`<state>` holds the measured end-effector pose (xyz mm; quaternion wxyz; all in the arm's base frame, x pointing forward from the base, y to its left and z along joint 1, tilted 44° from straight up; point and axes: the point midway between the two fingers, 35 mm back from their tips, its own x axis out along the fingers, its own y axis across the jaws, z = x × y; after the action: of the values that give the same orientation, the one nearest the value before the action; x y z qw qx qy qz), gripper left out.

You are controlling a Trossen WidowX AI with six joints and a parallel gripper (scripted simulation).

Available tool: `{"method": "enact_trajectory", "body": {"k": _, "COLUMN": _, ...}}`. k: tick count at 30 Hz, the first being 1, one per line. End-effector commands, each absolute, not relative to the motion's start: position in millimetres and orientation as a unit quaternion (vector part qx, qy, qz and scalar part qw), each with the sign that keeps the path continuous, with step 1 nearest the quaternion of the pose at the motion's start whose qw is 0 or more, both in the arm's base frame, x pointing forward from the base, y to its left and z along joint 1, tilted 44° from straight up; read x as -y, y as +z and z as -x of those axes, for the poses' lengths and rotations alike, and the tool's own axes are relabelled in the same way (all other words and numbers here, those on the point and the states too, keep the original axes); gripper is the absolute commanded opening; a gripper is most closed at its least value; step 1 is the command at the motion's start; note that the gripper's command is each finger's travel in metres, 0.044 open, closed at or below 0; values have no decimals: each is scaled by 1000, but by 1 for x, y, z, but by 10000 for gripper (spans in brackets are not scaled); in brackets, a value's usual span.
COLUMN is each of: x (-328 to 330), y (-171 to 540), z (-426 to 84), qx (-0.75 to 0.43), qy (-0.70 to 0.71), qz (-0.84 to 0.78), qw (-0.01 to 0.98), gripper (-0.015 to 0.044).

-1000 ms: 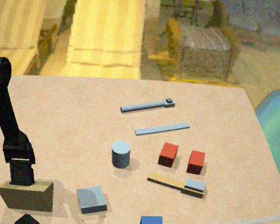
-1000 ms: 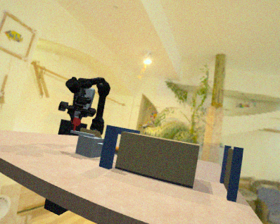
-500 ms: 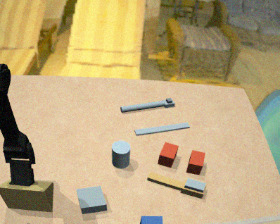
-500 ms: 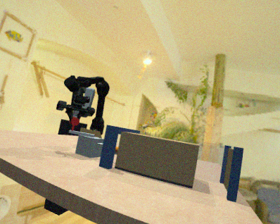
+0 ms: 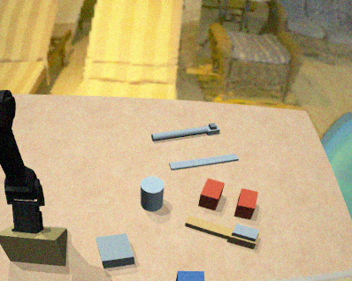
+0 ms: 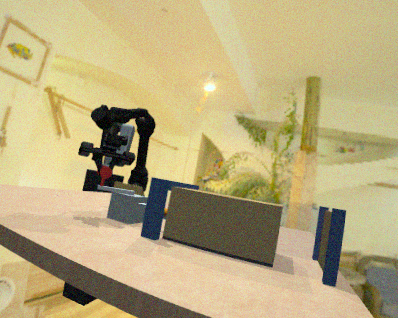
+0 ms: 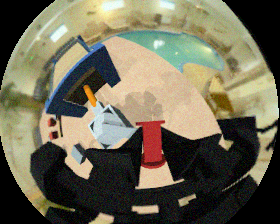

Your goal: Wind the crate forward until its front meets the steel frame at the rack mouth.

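Note:
My gripper (image 6: 105, 168) (image 7: 149, 128) is shut on the red grip (image 6: 105, 177) (image 7: 152, 146) of the winch handle. The handle's flat grey arm (image 6: 116, 191) lies across the top of the grey winch (image 6: 123, 209); the square key and the hole are hidden. An orange strap (image 7: 89, 95) runs from the winch to the brown crate (image 6: 222, 225). The crate sits flat, its front end close beside the blue steel frame (image 6: 152, 218) (image 7: 113, 75) at the mouth. I cannot tell whether they touch. The clear panels cannot be made out.
In the top view, a grey rod (image 5: 180, 133), a flat bar (image 5: 203, 162), a grey cylinder (image 5: 152, 194), two red blocks (image 5: 211, 193) (image 5: 246, 202), a tan strip (image 5: 207, 226) bearing a grey piece, and a grey slab (image 5: 115, 247) lie on the bench. Blue rear posts (image 6: 334, 248) stand behind the crate.

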<state>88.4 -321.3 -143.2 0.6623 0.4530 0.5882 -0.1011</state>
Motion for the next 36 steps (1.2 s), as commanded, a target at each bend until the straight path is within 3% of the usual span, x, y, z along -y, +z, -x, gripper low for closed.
{"method": "enact_trajectory", "body": {"k": 1, "x": 327, "y": -150, "z": -98, "qx": -587, "qy": -99, "qz": -449, "qw": 667, "gripper": 0}}
{"method": "enact_trajectory", "body": {"k": 36, "x": 344, "y": -166, "z": -150, "qx": -585, "qy": -99, "qz": -448, "qw": 669, "gripper": 0}}
